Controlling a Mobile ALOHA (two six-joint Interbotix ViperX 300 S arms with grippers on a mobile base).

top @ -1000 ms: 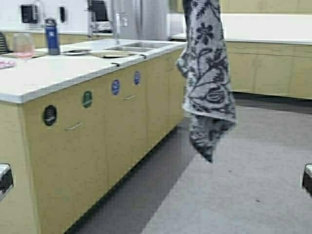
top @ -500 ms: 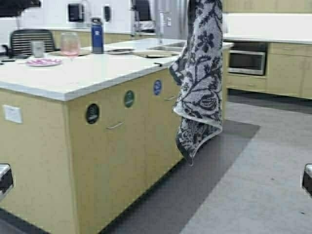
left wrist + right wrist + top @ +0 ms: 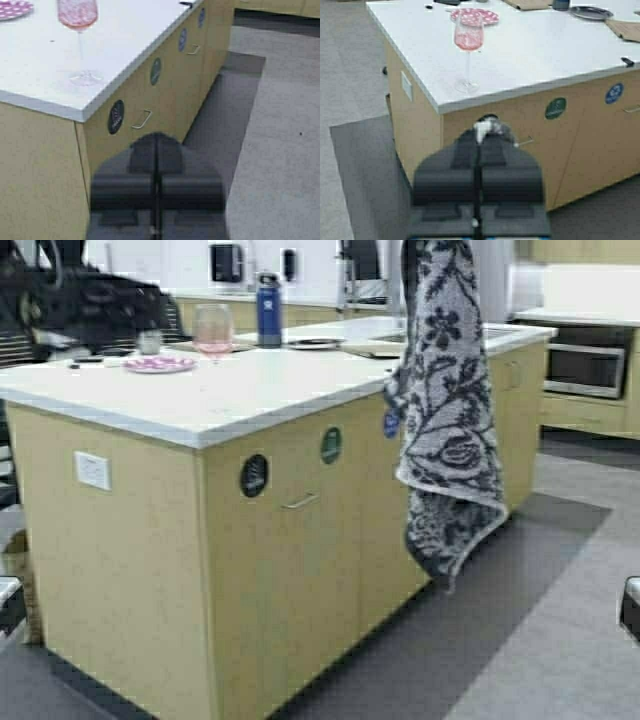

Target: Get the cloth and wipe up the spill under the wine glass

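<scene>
The cloth (image 3: 445, 430), dark grey and white with a leafy pattern, hangs limp from above the top of the high view, in front of the island's side. A tuft of the cloth (image 3: 487, 129) shows at my right gripper (image 3: 479, 137), which is shut on it. The wine glass (image 3: 212, 330) with pink liquid stands upright on the white counter (image 3: 250, 390) near the corner. It also shows in the left wrist view (image 3: 77, 15) and the right wrist view (image 3: 468, 35). My left gripper (image 3: 156, 142) is shut and empty, off the island's side, above the floor.
A pink dotted plate (image 3: 158, 364), a clear tumbler (image 3: 150, 342), a dark blue bottle (image 3: 267, 310) and a dark plate (image 3: 312, 342) stand on the counter behind the glass. A black chair (image 3: 90, 300) is at the far left. A dark mat (image 3: 500, 620) runs along the island.
The robot has driven and turned: the island has shifted right in the high view and its near corner now faces me. The hanging cloth has swung slightly.
</scene>
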